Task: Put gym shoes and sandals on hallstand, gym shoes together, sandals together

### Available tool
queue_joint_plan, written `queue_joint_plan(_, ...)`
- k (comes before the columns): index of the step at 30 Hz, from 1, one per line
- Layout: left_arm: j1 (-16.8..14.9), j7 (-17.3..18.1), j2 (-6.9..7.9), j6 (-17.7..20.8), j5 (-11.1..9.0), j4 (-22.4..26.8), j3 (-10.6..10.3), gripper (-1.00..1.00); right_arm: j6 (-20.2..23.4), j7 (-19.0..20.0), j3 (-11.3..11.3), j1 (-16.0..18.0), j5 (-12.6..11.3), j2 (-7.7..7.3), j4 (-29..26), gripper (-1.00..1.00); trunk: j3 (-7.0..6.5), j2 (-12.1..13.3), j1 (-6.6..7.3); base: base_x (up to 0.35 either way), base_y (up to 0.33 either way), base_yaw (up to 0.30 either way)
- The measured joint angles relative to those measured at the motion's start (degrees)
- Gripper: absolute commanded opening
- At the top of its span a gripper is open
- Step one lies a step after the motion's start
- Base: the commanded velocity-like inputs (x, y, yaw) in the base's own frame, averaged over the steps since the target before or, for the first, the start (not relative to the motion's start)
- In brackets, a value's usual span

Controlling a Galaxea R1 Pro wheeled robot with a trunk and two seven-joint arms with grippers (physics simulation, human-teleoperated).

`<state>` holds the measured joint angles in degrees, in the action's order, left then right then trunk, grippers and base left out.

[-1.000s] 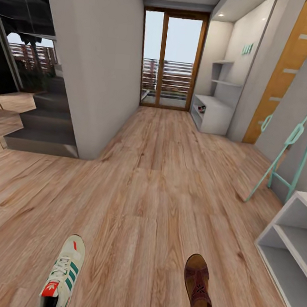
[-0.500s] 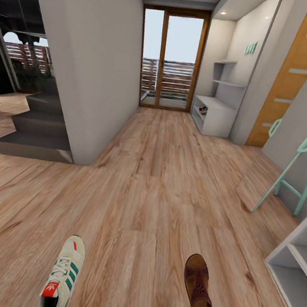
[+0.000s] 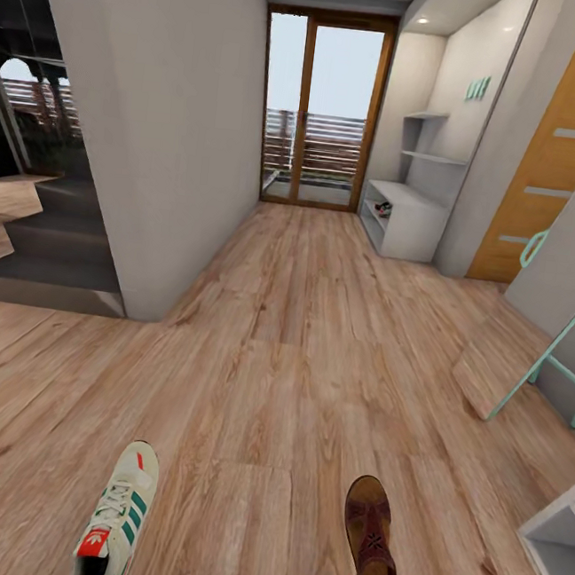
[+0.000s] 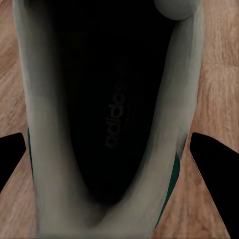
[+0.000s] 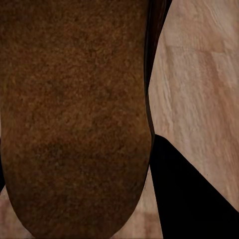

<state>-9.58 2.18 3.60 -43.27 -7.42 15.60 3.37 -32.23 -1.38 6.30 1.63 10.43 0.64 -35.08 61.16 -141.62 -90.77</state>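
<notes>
Left tool (image 4: 119, 159): dark fingers (image 4: 11, 157) flank the gym shoe (image 4: 107, 119) at its heel, clamped on it. Right tool (image 5: 84, 199): one finger (image 5: 191, 194) beside the sandal (image 5: 74, 114); closure cannot be told. Both shoes ride above the corridor floor (image 3: 278, 367), well short of the hallstand (image 3: 407, 216) near the glass door (image 3: 321, 108).
</notes>
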Motion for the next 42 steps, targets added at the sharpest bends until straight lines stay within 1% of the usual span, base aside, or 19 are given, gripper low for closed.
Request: queue_joint_plan(42, 0.0, 0.0, -0.07, 0.1, 0.0, 0.1, 0.0, -1.0, 0.0, 0.1, 0.0, 0.0, 0.0, 0.09, 0.1, -1.0, 0.0, 0.0, 0.0, 0.338, 0.0, 0.0)
